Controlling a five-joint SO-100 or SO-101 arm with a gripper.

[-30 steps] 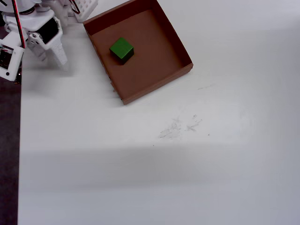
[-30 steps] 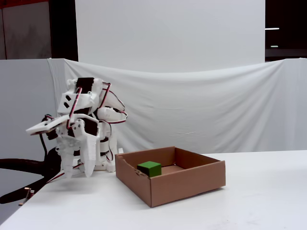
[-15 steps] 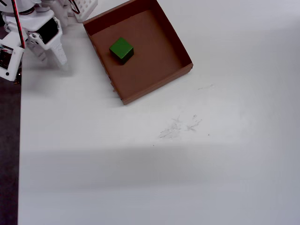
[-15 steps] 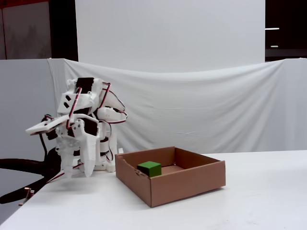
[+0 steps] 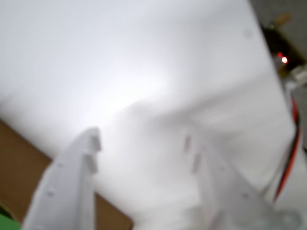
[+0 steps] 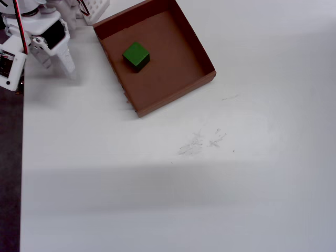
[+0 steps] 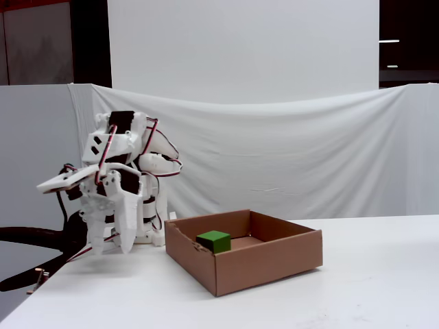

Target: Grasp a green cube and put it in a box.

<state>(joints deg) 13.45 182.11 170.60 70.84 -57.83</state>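
Observation:
The green cube (image 6: 136, 54) rests on the floor of the brown box (image 6: 176, 95), toward its back left part in the overhead view. From the side, the fixed view shows the cube (image 7: 214, 240) inside the box (image 7: 267, 264), near its left wall. My gripper (image 6: 59, 68) hangs to the left of the box, pointing down above the white table, open and empty. In the fixed view the gripper (image 7: 110, 250) is well apart from the box. The blurred wrist view shows the gripper (image 5: 141, 139) with its fingers spread, the box (image 5: 19, 182) and a sliver of cube (image 5: 5, 223) at lower left.
A white perforated part (image 6: 94, 8) sits behind the box beside the arm's base. The table's left edge (image 6: 22, 157) borders dark floor. Faint scuff marks (image 6: 202, 142) lie in front of the box. A white cloth (image 7: 288, 157) hangs behind the table.

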